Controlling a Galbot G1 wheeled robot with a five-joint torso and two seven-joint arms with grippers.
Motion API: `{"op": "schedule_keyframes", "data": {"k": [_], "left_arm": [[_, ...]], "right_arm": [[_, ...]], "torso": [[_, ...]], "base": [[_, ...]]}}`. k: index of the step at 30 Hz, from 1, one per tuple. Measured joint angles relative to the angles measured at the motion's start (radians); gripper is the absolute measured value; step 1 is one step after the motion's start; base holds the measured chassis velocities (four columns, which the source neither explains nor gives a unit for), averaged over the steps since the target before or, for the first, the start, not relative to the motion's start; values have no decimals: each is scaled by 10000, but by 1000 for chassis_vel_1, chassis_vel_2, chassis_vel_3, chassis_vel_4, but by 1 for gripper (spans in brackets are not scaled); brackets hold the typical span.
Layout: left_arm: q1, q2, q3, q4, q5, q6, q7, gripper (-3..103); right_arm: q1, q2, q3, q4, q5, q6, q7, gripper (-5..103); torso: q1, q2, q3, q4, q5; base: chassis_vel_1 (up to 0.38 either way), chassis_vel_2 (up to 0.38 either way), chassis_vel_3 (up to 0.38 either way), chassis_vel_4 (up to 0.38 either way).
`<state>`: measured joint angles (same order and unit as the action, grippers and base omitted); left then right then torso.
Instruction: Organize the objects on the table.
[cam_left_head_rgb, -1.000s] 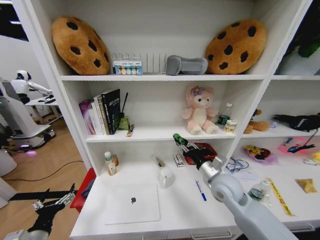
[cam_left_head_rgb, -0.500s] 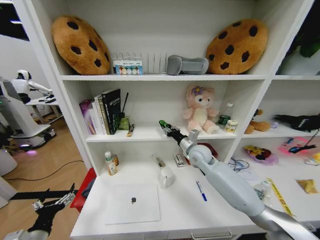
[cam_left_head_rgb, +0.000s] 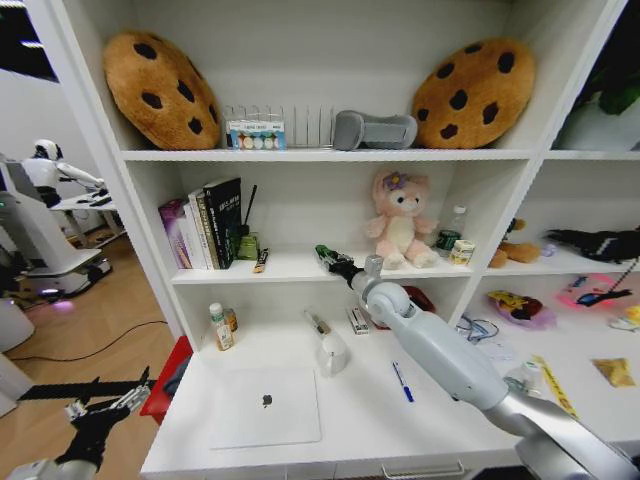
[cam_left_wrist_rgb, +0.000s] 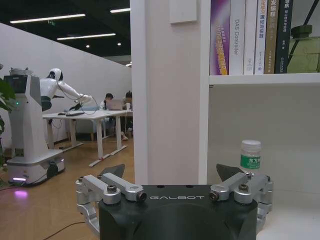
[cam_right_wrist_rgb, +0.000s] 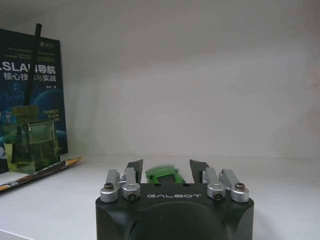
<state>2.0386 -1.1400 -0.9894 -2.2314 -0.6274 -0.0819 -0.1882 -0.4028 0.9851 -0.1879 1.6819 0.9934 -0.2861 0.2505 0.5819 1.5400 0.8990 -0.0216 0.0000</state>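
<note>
The green toy car (cam_right_wrist_rgb: 164, 175) sits between the fingers of the right tool (cam_left_head_rgb: 327, 257), low over the middle shelf (cam_left_head_rgb: 290, 267). The fingers are opening around it. It seems light, stiff and smooth, best held by its sides. The left tool (cam_left_wrist_rgb: 172, 175) hangs released beside the table (cam_left_head_rgb: 360, 420).

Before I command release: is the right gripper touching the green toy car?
Cannot tell. In the right wrist view the green toy car sits between the right gripper's fingers, but the contact points are hidden.
</note>
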Motion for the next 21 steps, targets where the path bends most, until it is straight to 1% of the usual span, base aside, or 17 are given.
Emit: {"op": "schedule_keyframes", "data": {"k": [1, 2, 4, 5, 6, 7, 8, 9, 11, 12, 13, 14, 15, 17, 18, 19, 21], "left_arm": [[0, 0, 0, 0, 0, 0, 0, 100], [0, 0, -1, 0, 0, 0, 0, 100], [0, 0, 0, 0, 0, 0, 0, 100], [0, 0, 0, 0, 0, 0, 0, 100], [0, 1, 0, 0, 0, 0, 0, 100], [0, 1, 0, 0, 0, 0, 0, 100], [0, 0, -1, 1, 0, 1, -3, 100], [-1, -1, -1, 0, 1, 0, -3, 100], [0, 0, 0, 1, 0, 1, -1, 100], [0, 0, 0, 1, 0, 1, -1, 100], [-1, 1, 0, 0, 1, 0, 1, 100], [0, 0, 0, 1, 0, 2, -4, 100], [0, 0, -1, 1, 1, 1, -2, 100], [0, 0, 0, 1, 0, 1, 1, 100], [0, 0, 0, 1, 0, 1, 1, 100], [0, 1, -1, 0, 1, 1, -3, 100], [0, 0, 0, 2, 0, 1, -1, 100]], "right_arm": [[-40, -47, 65, 158, 69, -58, 50, 59], [-308, -266, 436, 888, 206, -148, 212, 76], [-865, -672, 1083, 2015, 513, -264, 363, 86], [-865, -672, 1083, 2015, 513, -264, 363, 86], [-1256, -900, 1493, 2627, 570, -286, 389, 86], [-1256, -900, 1493, 2627, 570, -286, 389, 86], [-2269, -1398, 2530, 3874, 473, -310, 305, 96], [-2743, -1574, 2989, 4288, 377, -326, 211, 99], [-4814, -2055, 4656, 5482, 16, -217, -103, 100], [-4814, -2055, 4656, 5482, 16, -217, -103, 100], [-5655, -2190, 5281, 5883, -145, -44, -279, 100], [-6407, -2263, 5858, 6216, -425, 179, -460, 100], [-7507, -2278, 6615, 6663, -1038, 439, -739, 100], [-9061, -2088, 7468, 7305, -1690, 652, -979, 100], [-9061, -2088, 7468, 7305, -1690, 652, -979, 100], [-9877, -1900, 7832, 7641, -1994, 767, -1031, 100], [-11698, -1156, 8430, 7909, -3077, 1258, -1120, 100]], "torso": [[0, 0, 0, 0, 0], [0, 0, 0, 4, 0], [0, 0, 0, 4, 0], [0, 0, 0, 4, 0], [0, 0, 0, 4, 0], [0, 0, 0, 4, 0], [0, 1, -1, -2, -1], [-1, 1, -2, -1, -2], [-3, 2, -3, -8, 5], [-3, 2, -3, -8, 5], [-2, 1, -2, -6, 7], [-2, 2, -2, -6, 2], [-3, 3, -3, -4, 0], [-2, 2, -2, 1, 3], [-2, 2, -2, 1, 3], [-2, 2, -2, -1, 2], [-3, 3, -3, 2, -3]], "base": [[0, 0, 0, 0], [0, 0, 0, 0], [0, 0, 0, 0], [0, 0, 0, 0], [0, 0, 0, 0], [0, 0, 0, 0], [0, 0, 0, 0], [0, 0, 0, 0], [0, 0, 0, 0], [0, 0, 0, 0], [0, 0, 0, 0], [0, 0, 0, 0], [0, 0, 0, 0], [0, 0, 0, 0], [0, 0, 0, 0], [0, 0, 0, 0], [0, 0, 0, 0]]}}
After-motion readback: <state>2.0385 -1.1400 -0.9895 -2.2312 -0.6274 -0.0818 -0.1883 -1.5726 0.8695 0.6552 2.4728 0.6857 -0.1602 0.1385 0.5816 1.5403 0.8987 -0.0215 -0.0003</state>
